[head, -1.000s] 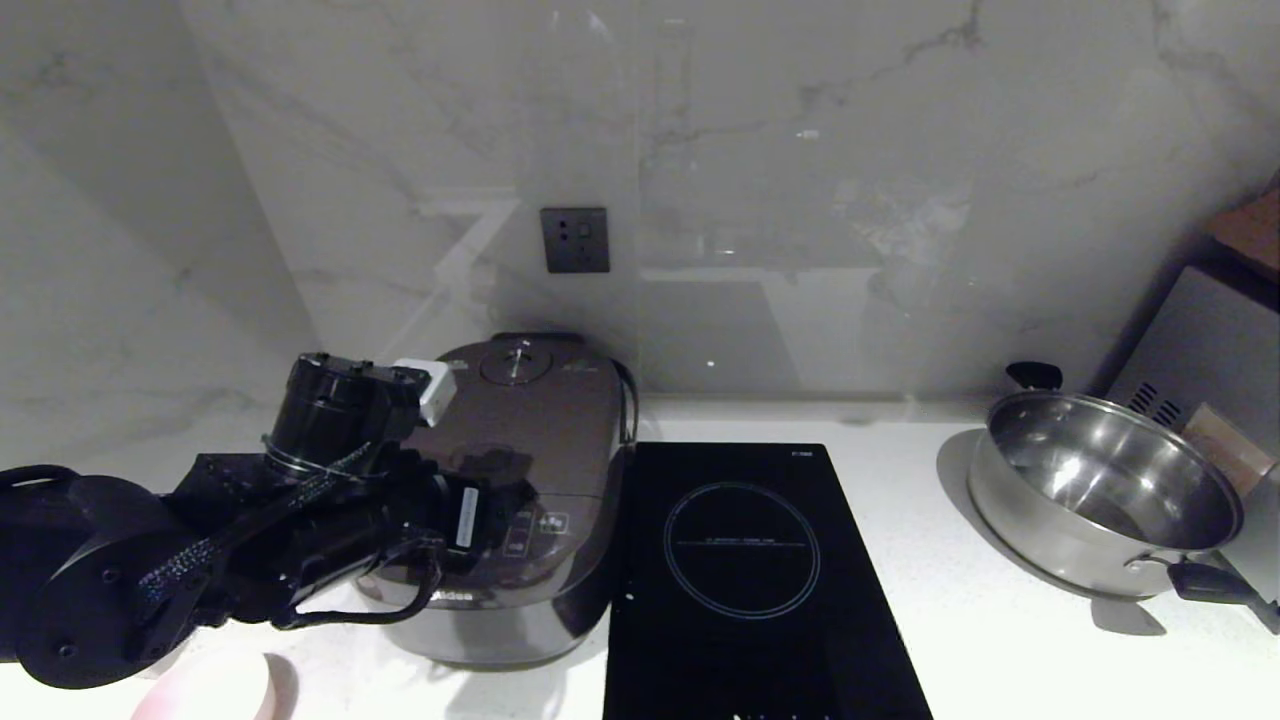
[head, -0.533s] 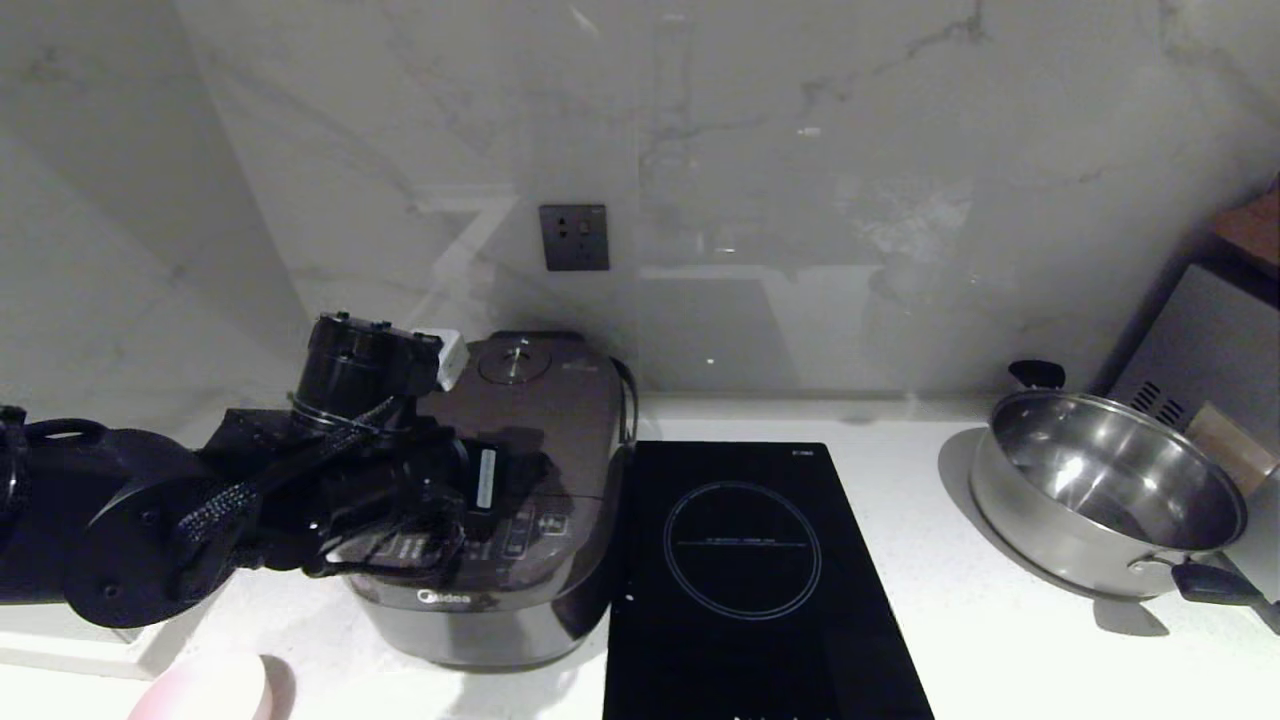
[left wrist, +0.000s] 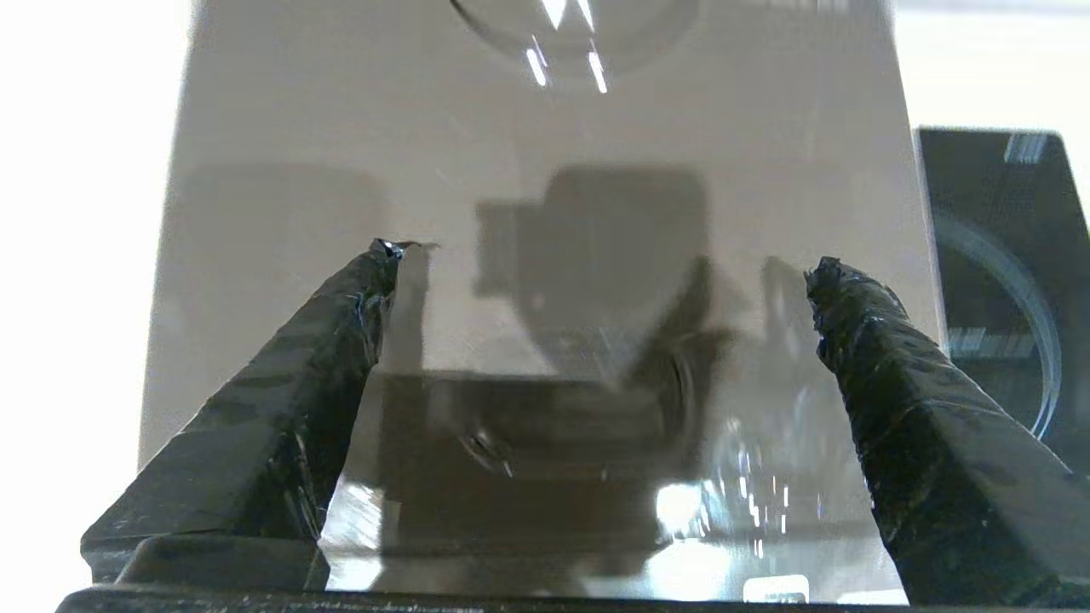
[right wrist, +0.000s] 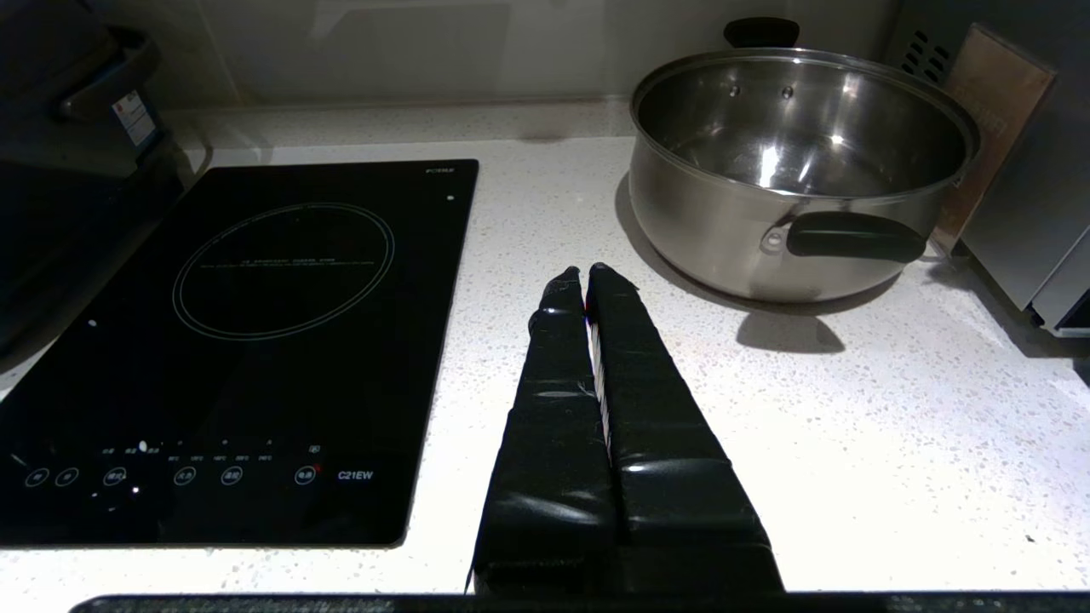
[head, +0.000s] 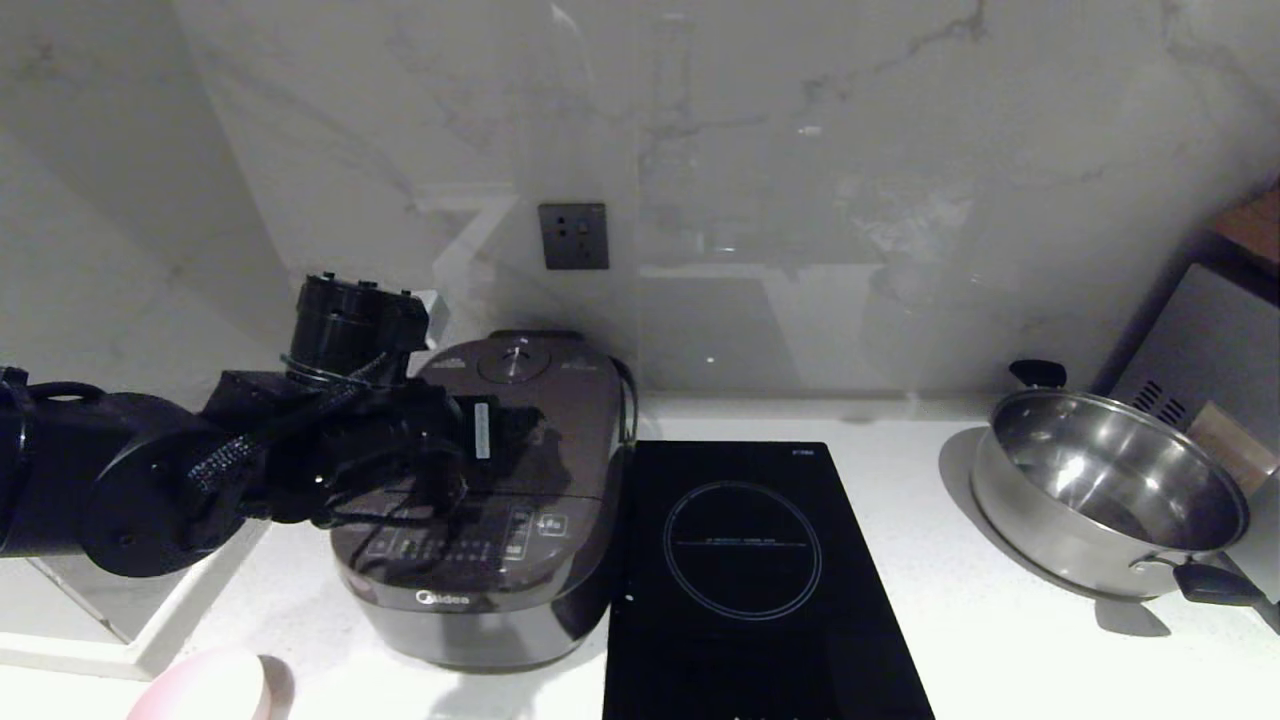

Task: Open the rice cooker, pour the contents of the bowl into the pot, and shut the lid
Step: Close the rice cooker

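Induction hob (head: 745, 570) and steel pan (head: 1105, 490) lie right of the rice cooker (head: 500, 520), lid (head: 530, 420) closed. Left gripper (left wrist: 596, 264), jaws apart, has risen above the lid; right gripper (right wrist: 586, 285), jaws together.

The rice cooker (head: 500, 500) is glossy plastic, the pan (head: 1105, 490) polished steel, the countertop (head: 980, 640) speckled stone.

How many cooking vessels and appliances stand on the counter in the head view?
4: the rice cooker at left under the left arm, the induction hob set in the middle, the steel pan at right, a grey vented appliance at the right edge. Others may be outside the view.
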Motion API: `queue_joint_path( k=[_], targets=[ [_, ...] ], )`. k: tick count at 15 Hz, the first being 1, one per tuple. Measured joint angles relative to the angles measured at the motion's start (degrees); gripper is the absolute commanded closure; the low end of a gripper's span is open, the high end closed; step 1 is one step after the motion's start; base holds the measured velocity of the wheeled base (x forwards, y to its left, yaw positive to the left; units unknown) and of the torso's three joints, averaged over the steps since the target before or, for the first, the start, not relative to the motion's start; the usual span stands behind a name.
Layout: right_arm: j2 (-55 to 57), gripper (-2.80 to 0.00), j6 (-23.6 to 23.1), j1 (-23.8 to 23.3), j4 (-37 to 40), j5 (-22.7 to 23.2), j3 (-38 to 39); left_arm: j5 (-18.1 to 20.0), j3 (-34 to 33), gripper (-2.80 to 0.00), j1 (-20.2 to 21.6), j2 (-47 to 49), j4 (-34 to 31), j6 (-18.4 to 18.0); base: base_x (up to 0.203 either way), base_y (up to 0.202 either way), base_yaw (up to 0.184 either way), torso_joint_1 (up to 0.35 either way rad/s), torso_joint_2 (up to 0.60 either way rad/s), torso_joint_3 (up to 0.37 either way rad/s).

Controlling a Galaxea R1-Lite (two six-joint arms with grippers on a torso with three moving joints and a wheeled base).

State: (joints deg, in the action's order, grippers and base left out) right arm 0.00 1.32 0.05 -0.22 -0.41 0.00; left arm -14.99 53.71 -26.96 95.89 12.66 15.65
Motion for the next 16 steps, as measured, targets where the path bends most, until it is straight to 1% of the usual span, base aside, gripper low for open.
queue_joint_path(
  k=[4,6,7,10,11,12,14,16],
  targets=[
    [0.02,0.0,0.0,0.0,0.0,-0.02,0.0,0.2,0.82,-2.8,1.83,-2.29,-0.56,0.25,0.0,0.0,0.0,0.0,0.0,0.0],
    [0.01,0.0,0.0,0.0,0.0,0.0,0.0,1.31,-0.81,-2.8,1.7,-4.66,-3.92,0.84,0.0,0.0,0.0,0.0,0.0,0.0],
    [0.0,0.0,0.0,0.0,0.0,-0.05,0.0,2.78,-1.93,-2.8,1.39,-6.03,-5.41,1.84,0.0,0.0,0.0,0.0,0.0,0.0],
    [0.0,0.0,0.02,0.0,0.0,0.0,0.0,9.26,-5.18,-2.8,0.47,-10.99,-8.58,5.74,0.0,0.0,0.0,0.0,0.0,0.0],
    [0.02,0.0,0.0,0.0,0.0,-0.02,0.0,10.25,-5.92,-2.8,0.45,-12.51,-10.28,6.26,0.0,0.0,0.0,0.0,0.0,0.0],
    [0.0,0.0,0.0,0.0,-0.01,-0.02,0.0,10.46,-6.61,0.0,0.45,-14.06,-11.78,6.4,0.0,0.0,0.0,0.0,0.0,0.0],
    [0.02,0.0,0.0,0.0,0.0,0.0,0.0,10.57,-7.87,0.0,0.42,-17.03,-12.67,6.45,0.0,0.0,0.0,0.0,0.0,0.0],
    [0.01,0.0,0.0,0.02,-0.02,0.0,0.0,11.49,-8.81,0.0,0.41,-20.33,-13.39,6.21,0.0,0.0,0.0,0.0,0.0,0.0]
  ],
)
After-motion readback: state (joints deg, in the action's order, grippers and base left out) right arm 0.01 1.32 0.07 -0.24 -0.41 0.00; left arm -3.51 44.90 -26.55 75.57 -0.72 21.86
